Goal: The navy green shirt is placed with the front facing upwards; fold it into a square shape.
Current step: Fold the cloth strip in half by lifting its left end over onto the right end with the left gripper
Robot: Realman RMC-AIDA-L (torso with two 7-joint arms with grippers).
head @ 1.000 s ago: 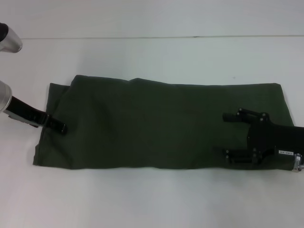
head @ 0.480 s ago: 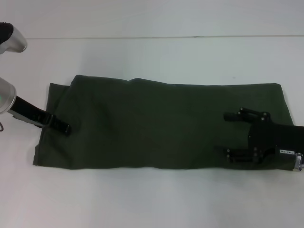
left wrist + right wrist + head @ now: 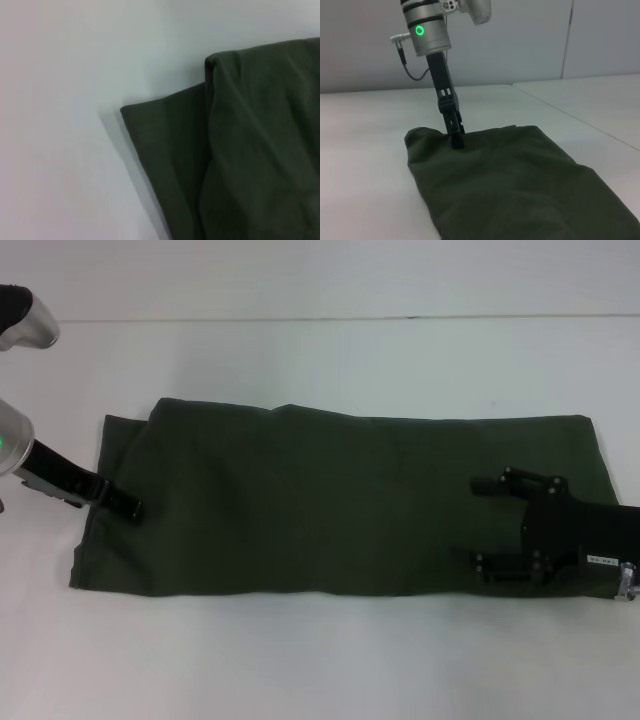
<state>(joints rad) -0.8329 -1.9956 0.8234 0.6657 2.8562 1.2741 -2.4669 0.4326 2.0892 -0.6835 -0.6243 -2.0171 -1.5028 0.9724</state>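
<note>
One navy green shirt (image 3: 340,502), folded into a long band, lies across the table (image 3: 300,660). The left gripper (image 3: 128,506), fingers apart, presses its left end; the right gripper (image 3: 485,525) hovers spread over its right end.

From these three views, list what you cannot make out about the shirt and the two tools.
- Navy green cotton shirt, head view: folded into a long strip, so the lettering, collar and label are hidden inside.
- Left tool, head and right wrist views: tip down on the shirt's end; whether it pinches cloth is too small to tell. Its own wrist view shows only shirt and white table.
- Right tool, head view: open over the shirt; the arm is cut off by the frame edge.
</note>
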